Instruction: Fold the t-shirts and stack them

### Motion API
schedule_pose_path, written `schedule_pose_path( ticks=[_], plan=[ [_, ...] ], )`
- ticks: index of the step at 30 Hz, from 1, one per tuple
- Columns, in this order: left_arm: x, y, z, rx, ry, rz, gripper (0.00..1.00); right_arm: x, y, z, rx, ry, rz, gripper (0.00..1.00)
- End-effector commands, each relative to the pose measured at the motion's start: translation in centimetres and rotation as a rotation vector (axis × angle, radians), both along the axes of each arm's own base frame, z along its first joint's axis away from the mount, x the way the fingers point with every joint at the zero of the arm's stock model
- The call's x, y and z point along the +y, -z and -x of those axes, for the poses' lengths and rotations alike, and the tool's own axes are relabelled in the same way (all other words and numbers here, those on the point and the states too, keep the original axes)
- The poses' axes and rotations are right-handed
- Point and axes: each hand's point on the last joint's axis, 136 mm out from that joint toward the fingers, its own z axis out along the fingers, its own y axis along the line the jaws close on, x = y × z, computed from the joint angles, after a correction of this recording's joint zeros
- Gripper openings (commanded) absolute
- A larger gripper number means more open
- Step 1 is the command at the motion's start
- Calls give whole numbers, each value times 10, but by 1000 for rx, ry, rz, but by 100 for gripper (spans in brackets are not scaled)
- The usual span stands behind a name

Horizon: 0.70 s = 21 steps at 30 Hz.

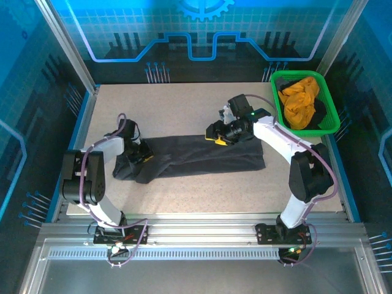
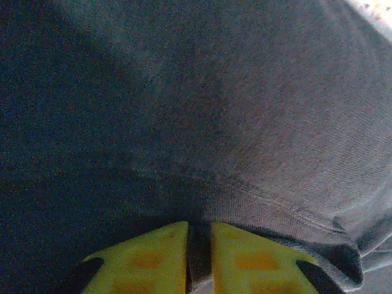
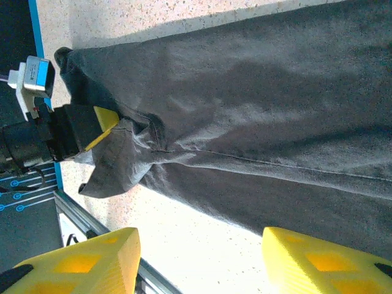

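Left hand (image 1: 142,154) pinches the black t-shirt (image 1: 202,157) at left. Right hand (image 1: 218,138), open, should grip its far edge squarely.

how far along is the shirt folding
Done: the black t-shirt looks folded into a long strip. In hand: the left tool pinches its left end; the right tool hangs open near its far edge. Left: finishing that fold, then the orange t-shirt crumpled in the green basket.

Left end effector (image 2: 199,236) pinched closed, right end effector (image 3: 199,242) spread wide.
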Motion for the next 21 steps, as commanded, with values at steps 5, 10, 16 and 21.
schedule_pose_path(
  ticks=[5, 10, 16, 21],
  plan=[
    [-20, -27, 26, -7, 5, 7, 0, -2, -8, 3, -7, 2, -7, 54],
    [-41, -31, 57, 62, -6, 0, 0, -2, -5, 0, 0, 8, -3, 53],
    [-67, -18, 87, 139, -9, 36, 0, -3, -2, 2, 10, 1, 3, 52],
    [-83, -12, 96, 161, -14, 53, 0, -7, 5, 10, 29, -1, 9, 52]
  ],
)
